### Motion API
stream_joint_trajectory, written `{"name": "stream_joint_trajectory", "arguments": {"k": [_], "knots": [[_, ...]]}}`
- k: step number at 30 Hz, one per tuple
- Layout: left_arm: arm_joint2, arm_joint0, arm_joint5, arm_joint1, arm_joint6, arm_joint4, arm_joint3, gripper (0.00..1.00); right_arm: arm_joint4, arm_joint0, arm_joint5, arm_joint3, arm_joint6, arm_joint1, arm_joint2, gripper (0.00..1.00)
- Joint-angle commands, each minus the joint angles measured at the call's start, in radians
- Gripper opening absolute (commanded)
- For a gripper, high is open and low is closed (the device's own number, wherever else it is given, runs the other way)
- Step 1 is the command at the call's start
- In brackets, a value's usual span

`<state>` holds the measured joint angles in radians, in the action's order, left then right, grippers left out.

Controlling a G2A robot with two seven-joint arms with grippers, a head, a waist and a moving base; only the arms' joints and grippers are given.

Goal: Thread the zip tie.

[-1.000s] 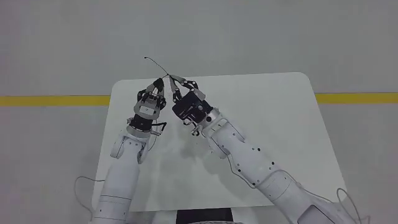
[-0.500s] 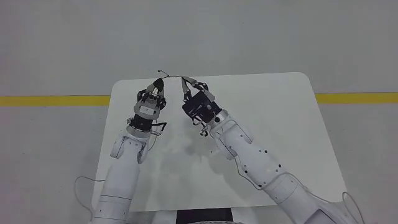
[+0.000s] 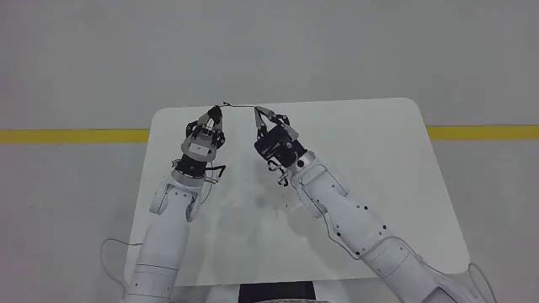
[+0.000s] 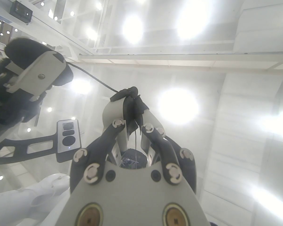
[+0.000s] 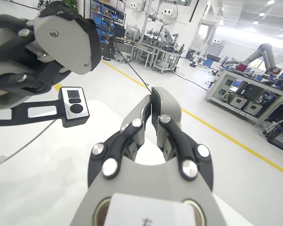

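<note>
The zip tie (image 4: 94, 78) stretches between two closed grippers: left gripper (image 4: 129, 99) pinches its head end, right gripper (image 5: 151, 97) its tail. Likely the pull-through step; next needs a straight, steady pull away.

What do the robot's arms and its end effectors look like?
The left arm and right arm are smooth white tubes, with black camera brackets at their wrists and thin grey cables along them. The left end effector and right end effector are pale grey, with black link bars, shiny silver pins and black ribbed pads on two fingers.
</note>
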<state>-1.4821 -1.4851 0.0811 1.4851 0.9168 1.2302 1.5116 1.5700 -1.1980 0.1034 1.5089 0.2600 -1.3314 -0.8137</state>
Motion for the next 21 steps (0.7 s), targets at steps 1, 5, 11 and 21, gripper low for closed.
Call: {"name": "stream_joint_trajectory", "arguments": {"k": [1,5,11,21], "knots": [[0.000,0.000,0.000,0.000,0.000,0.000,0.000,0.00,0.000,-0.002,0.004,0.000,0.000,0.003,0.001,0.00],[0.000,0.000,0.000,0.000,0.000,0.000,0.000,0.00,0.000,-0.008,0.011,0.002,0.000,0.009,0.002,0.00],[0.000,0.000,0.000,0.000,0.000,0.000,0.000,0.00,0.000,-0.017,0.017,0.008,0.001,0.018,-0.001,0.00],[0.000,0.000,0.000,0.000,0.000,0.000,0.000,0.00,0.000,-0.029,0.022,0.019,-0.006,0.032,-0.004,0.00]]}}
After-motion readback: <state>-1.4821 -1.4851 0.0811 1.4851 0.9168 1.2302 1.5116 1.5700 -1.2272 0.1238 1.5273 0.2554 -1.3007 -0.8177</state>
